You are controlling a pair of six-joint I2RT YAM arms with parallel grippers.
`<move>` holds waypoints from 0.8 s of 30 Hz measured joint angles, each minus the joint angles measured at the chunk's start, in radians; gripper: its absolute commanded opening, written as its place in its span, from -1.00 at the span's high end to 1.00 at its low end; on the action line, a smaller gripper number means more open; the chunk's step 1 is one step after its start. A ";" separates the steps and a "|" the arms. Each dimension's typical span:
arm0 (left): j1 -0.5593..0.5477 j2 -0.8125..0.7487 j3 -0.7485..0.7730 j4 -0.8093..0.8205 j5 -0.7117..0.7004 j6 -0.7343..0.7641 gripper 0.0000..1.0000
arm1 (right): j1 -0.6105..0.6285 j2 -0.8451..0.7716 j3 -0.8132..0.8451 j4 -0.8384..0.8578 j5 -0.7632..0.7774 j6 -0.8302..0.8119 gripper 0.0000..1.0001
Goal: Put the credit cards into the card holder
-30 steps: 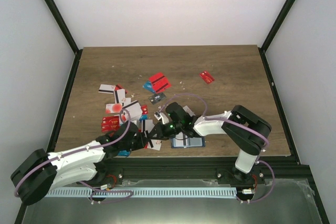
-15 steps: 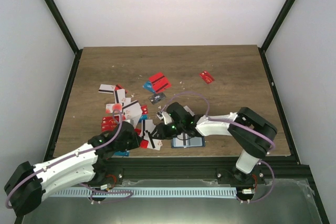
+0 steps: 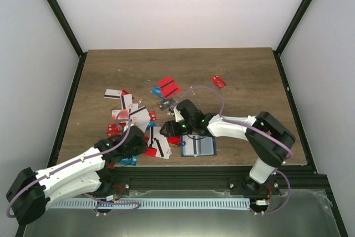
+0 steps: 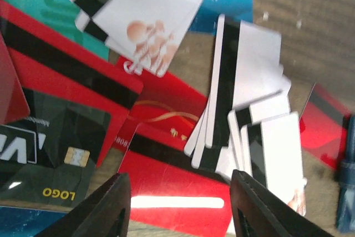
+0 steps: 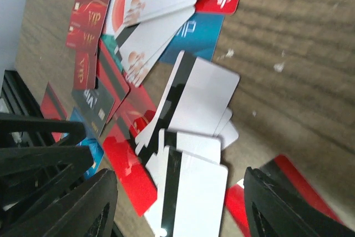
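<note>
Okay, your L pincer [image 4: 178, 192], R pincer [image 5: 180, 178] both released. White black-striped plastic cards [image 5: 195, 201] under R, short axis across jaws; navy folding card holder [image 3: 198, 147] just to their right.

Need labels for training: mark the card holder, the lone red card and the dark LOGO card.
card holder [image 3: 201, 147], top view, its middle.
lone red card [image 3: 218, 81], top view, its middle.
dark LOGO card [image 4: 50, 142], left wrist view, face left of chip.

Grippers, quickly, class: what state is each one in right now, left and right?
Left gripper: open, holding nothing, over the credit cards.
Right gripper: open, holding nothing.
</note>
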 measured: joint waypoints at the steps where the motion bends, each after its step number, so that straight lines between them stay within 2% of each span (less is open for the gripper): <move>1: 0.000 0.008 0.014 -0.005 -0.010 0.003 -0.13 | -0.007 0.013 0.012 -0.004 0.000 -0.010 -0.34; 6: 0.023 0.053 0.104 -0.056 -0.090 0.011 -0.44 | -0.041 0.084 0.080 -0.008 -0.026 -0.048 -0.43; 9: 0.091 0.060 0.142 -0.085 -0.124 0.034 -0.52 | -0.069 0.124 0.121 -0.003 -0.066 -0.061 -0.45; 15: 0.246 0.095 0.156 -0.091 -0.110 0.084 -0.53 | -0.091 0.203 0.214 -0.003 -0.127 -0.078 -0.50; 19: 0.259 0.127 0.152 -0.080 -0.066 0.111 -0.41 | -0.091 0.209 0.224 -0.013 -0.139 -0.099 -0.52; 24: 0.258 0.151 0.106 -0.013 0.071 0.162 -0.39 | -0.090 0.204 0.216 -0.045 -0.146 -0.136 -0.52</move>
